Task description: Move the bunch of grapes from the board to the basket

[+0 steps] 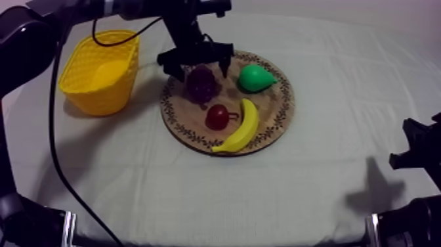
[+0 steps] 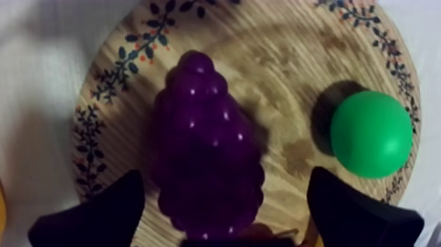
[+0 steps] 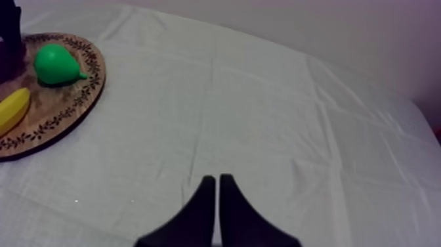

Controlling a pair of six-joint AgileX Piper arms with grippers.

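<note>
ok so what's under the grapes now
The bunch of grapes lies on the wooden board, with the open left pincer straddling it. The patch of board beneath is covered, so anything there is hidden.

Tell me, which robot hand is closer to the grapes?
Left. The left gripper hangs right over the grapes, fingers open on either side. The right gripper rests shut over bare cloth, well away from the board.

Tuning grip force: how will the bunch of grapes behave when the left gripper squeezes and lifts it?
The bunch of grapes looks like one glossy moulded piece: probably stiff, perhaps slippery. Its tapered, bumpy sides might slip from the open left gripper. Flat on the wooden board, it likely won't roll.
</note>
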